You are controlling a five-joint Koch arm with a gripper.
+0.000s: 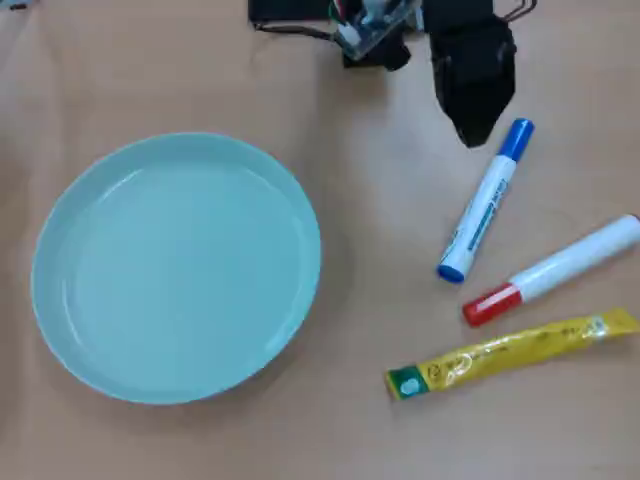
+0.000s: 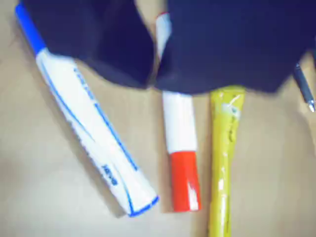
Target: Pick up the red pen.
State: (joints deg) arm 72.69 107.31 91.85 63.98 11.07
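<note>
While plate (image 1: 175,268) sits bare on left half of table (image 1: 380,250), nothing inside it, my gripper (image 1: 472,128) hangs near far edge, holding nothing; jaws are shut. Red pen (image 1: 553,269) lies near right edge, between blue marker (image 1: 486,201) and yellow sachet (image 1: 512,353), apart from both. Open room at table middle. One of each.

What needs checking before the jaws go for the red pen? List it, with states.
1. Red pen lies flat and uncovered on the table: ok.
2. Pen clear of the blue marker: ok.
3. Room for a jaw beside the yellow sachet: cannot tell, the gap is narrow.
4. Pen lined up under the split between the jaws, wrist view: ok.
5. Jaws open wide enough: not ok, they are shut.
6. Jaws over the pen, overhead view: not ok, they sit by the marker's cap.
</note>
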